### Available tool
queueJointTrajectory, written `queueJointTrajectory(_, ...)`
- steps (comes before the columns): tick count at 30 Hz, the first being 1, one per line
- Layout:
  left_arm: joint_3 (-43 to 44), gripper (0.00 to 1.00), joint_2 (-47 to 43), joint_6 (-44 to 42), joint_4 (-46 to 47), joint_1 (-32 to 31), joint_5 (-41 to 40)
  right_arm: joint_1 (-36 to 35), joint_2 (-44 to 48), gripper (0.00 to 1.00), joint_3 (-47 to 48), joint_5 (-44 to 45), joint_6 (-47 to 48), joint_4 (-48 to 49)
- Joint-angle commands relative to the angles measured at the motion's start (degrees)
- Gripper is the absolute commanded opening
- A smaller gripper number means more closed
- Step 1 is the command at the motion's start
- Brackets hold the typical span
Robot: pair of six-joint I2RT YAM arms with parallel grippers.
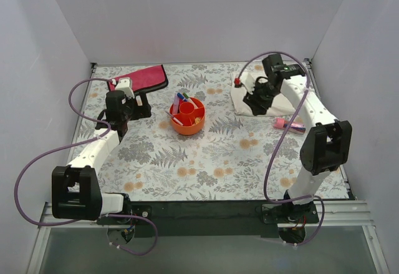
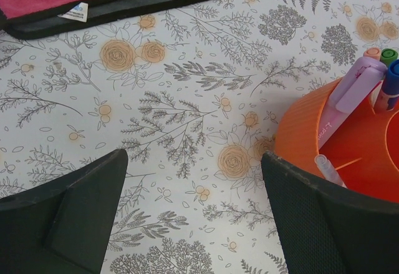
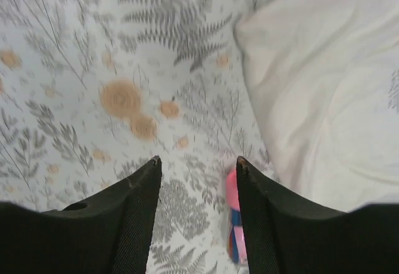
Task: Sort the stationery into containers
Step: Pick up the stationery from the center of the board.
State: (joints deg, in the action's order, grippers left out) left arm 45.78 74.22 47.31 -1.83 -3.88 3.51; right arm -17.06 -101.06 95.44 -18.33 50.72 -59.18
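Right gripper (image 3: 198, 160) gapes, empty; a small pink piece (image 3: 232, 221) lies below, between its fingers, nearer the finger by the cloth (image 3: 324, 68). Probably light, stiff, slick: pinch across its middle. Left gripper (image 2: 193, 155) is open too, beside the tub (image 2: 299, 130).

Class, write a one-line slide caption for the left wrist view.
Left gripper, open over the floral table cover, beside the orange tub holding a lilac highlighter and markers.

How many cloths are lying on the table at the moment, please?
2. A pink cloth lies at the far left corner; a white cloth lies at the far right, partly under the right arm. No others show.
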Motion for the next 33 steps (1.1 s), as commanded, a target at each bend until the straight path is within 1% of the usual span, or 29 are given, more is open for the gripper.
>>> queueJointTrajectory(1,-0.69,0.87,-2.41,-0.47,0.68,0.28,0.80,5.35,1.83,0.60,-8.15,6.98,15.45,-6.83)
queueJointTrajectory(3,-0.78,0.87,-2.32,-0.11,0.86,0.28,1.41,6.68,1.13,0.63,-8.95,9.70,17.65,-7.18)
queueJointTrajectory(5,-0.69,0.87,-2.06,0.24,0.86,0.28,1.76,8.26,-1.41,0.63,-8.26,12.16,17.92,-7.44)
queueJointTrajectory(10,-0.08,0.86,-1.97,0.06,0.51,0.28,2.12,12.48,-7.22,0.64,-1.15,13.23,17.04,-8.50)
queueJointTrajectory(14,0.28,0.86,-1.79,-0.38,0.07,0.28,1.68,13.89,-10.12,0.64,-1.04,16.47,18.71,-8.85)
queueJointTrajectory(26,1.24,0.86,-0.30,-0.46,-0.20,0.28,2.12,16.53,-16.54,0.64,1.15,16.83,18.45,-8.24)
queueJointTrajectory(27,1.33,0.86,-0.21,-0.46,-0.28,0.28,2.03,16.53,-16.98,0.68,1.07,16.83,18.28,-8.15)
queueJointTrajectory(28,1.68,0.86,-0.04,-0.46,-0.37,0.28,2.20,18.10,-17.76,0.68,1.07,16.83,18.19,-7.97)
queueJointTrajectory(29,1.86,0.86,0.14,-0.55,-0.55,0.28,2.03,18.20,-18.12,0.68,0.98,16.75,17.84,-7.80)
queueJointTrajectory(33,2.56,0.86,0.58,-0.99,-0.90,0.28,1.94,18.38,-19.79,0.66,0.45,16.66,17.40,-7.27)
